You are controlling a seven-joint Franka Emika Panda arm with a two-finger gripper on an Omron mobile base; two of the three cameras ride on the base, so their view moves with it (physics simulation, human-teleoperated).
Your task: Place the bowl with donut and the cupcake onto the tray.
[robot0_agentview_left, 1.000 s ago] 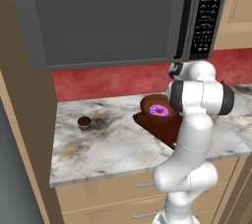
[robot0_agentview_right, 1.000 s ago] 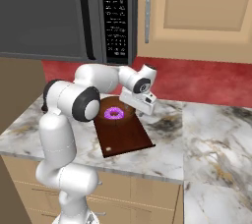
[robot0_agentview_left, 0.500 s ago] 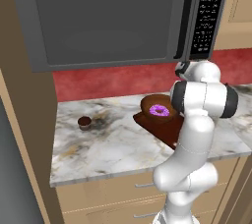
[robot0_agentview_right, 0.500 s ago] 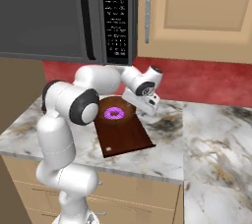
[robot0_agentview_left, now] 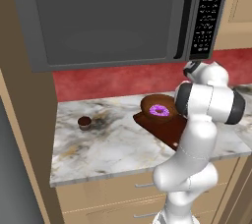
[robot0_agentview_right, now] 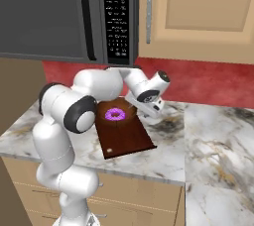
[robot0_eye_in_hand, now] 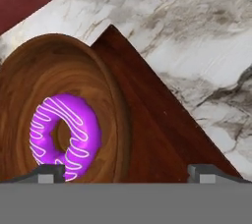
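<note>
Resting bowl [robot0_eye_in_hand: 59, 115] on tray [robot0_eye_in_hand: 162, 134], gripper [robot0_eye_in_hand: 125, 171] seemingly open

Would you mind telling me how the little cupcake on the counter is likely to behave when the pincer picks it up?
The cupcake looks tiny beside the bowl, so probably light. Its rounded top likely gives poor purchase; gripping the sides seems safer. It stands upright alone on the marble counter, so a sideways nudge might tip or slide it.

bowl [robot0_eye_in_hand: 106, 95] — grained wood, glossy | donut [robot0_eye_in_hand: 66, 134] — shiny purple icing | tray [robot0_eye_in_hand: 162, 134] — smooth dark wood | counter [robot0_agentview_left: 113, 144] — polished marble
</note>
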